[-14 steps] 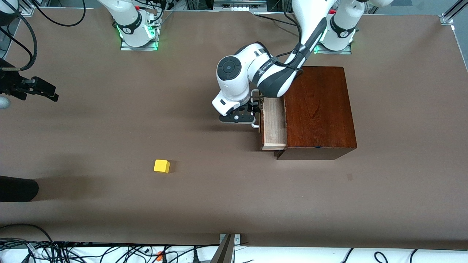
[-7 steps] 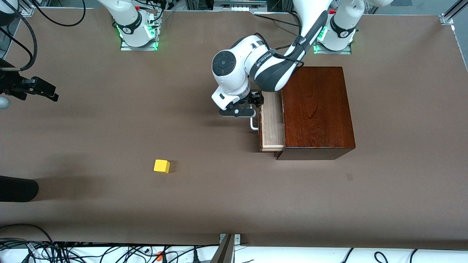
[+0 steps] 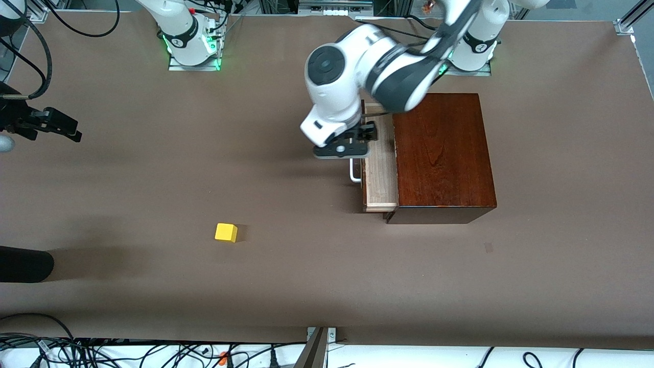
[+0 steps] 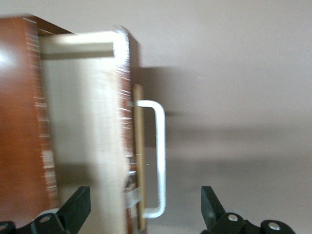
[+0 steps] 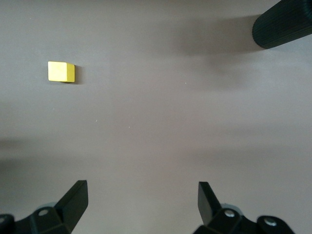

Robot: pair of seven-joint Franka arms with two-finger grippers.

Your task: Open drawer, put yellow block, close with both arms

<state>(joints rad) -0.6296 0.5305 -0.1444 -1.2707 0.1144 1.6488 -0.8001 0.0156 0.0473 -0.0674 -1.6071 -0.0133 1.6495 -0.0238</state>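
The drawer [image 3: 380, 176] stands partly pulled out of the dark reddish-brown box [image 3: 442, 153], and its pale tray shows bare. Its white handle [image 3: 353, 171] also shows in the left wrist view [image 4: 158, 156]. My left gripper [image 3: 357, 140] hangs open above the drawer front and handle, holding nothing; in the left wrist view [image 4: 146, 204] its jaws stand wide to either side of the handle's end. The yellow block [image 3: 226, 232] lies on the table toward the right arm's end, also in the right wrist view [image 5: 61, 72]. My right gripper [image 3: 71, 130] waits open and empty at that end [image 5: 142, 195].
A black cylindrical thing [image 3: 25, 263] juts in at the right arm's end of the table, nearer the front camera than the right gripper, and shows in the right wrist view [image 5: 282, 24]. Cables [image 3: 102, 352] lie along the table's near edge.
The box and drawer shifted slightly together, and the left gripper rose from the handle to above the drawer front. The right arm and yellow block have not moved.
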